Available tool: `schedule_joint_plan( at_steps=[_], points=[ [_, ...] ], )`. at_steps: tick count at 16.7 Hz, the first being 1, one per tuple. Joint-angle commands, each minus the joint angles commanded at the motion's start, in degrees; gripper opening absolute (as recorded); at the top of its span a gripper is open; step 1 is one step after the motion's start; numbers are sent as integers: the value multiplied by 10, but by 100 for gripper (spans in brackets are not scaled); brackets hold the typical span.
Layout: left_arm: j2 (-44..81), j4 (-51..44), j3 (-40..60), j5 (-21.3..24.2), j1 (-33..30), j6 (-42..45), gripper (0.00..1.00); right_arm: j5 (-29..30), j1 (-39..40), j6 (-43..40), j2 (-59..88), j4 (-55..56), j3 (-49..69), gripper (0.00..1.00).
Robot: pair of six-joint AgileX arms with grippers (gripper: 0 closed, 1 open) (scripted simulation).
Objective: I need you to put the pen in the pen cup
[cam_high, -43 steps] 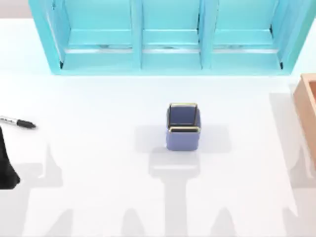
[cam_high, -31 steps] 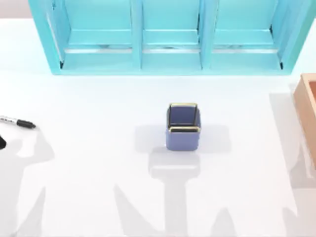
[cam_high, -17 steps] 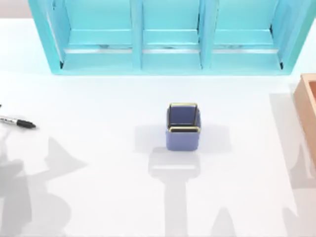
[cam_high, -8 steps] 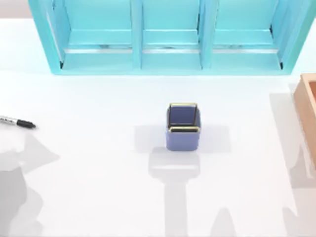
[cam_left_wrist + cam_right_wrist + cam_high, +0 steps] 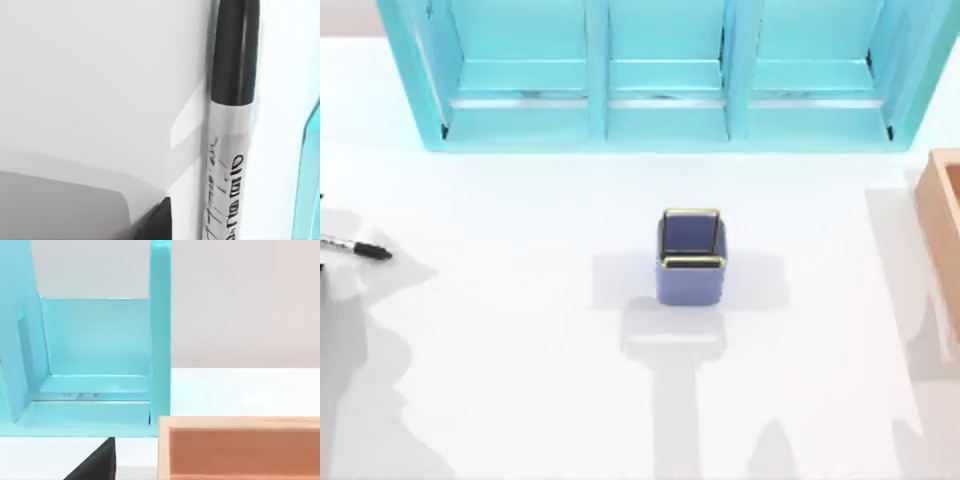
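The pen [image 5: 356, 247] lies flat on the white table at the far left edge, its black cap pointing toward the middle. The left wrist view catches it very close: black cap [image 5: 235, 50] and silvery printed barrel [image 5: 225, 175], with a dark part of my left gripper [image 5: 155, 226] just beside it and nothing gripping the pen. The pen cup [image 5: 691, 256], small, square and blue-purple with a gold rim, stands upright near the table's middle. A dark part of my right gripper [image 5: 95, 464] shows near the table's right side.
A large turquoise shelf unit [image 5: 660, 75] spans the back of the table. An orange-brown box [image 5: 945, 225] sits at the right edge, close in front of my right wrist camera [image 5: 240, 447]. Open white tabletop lies between the pen and the cup.
The dark left arm seen at the left edge earliest has left the top view, and its shadow has shifted up around the pen. Pen and cup have not moved.
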Motion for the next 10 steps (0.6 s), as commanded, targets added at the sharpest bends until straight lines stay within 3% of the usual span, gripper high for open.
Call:
schedule_joint_plan(
  at_steps=[4, 9, 10],
  points=[
    [102, 63, 52, -30, -42, -30, 100, 0, 0, 0, 0, 0, 0, 100],
    [117, 74, 61, -36, -50, -36, 100, 0, 0, 0, 0, 0, 0, 100],
    [117, 74, 61, -36, -50, -36, 92, 0, 0, 0, 0, 0, 0, 100]
  ],
)
